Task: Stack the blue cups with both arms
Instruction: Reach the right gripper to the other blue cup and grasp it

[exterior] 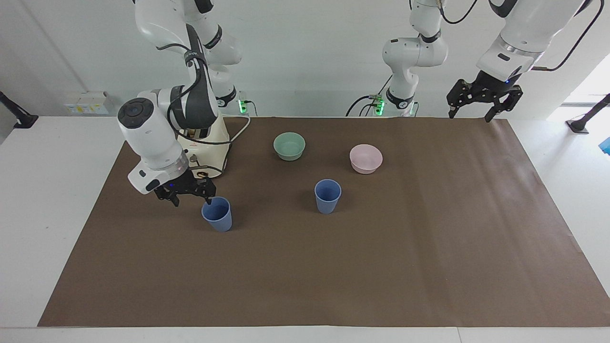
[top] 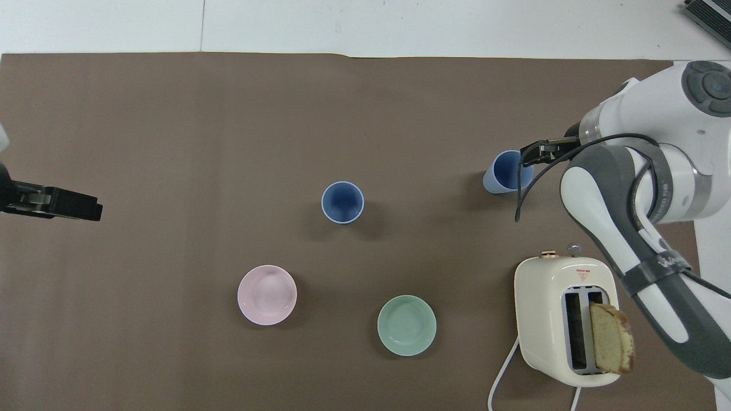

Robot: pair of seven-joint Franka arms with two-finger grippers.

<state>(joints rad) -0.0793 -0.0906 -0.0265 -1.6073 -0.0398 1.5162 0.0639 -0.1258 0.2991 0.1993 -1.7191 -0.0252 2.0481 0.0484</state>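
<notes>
The facing view shows the right gripper low at the rim of one blue cup near the right arm's end of the brown mat, jaws spread. The left gripper, jaws also spread, hangs over the mat's side at the left arm's end. The overhead view alone shows bread in the toaster, whose small red label is unreadable; the other blue cup stands mid-mat.

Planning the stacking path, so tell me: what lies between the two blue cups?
Nothing: bare brown mat runs between the cup mid-table and the cup toward the right arm's end, plainest in the overhead view.
</notes>
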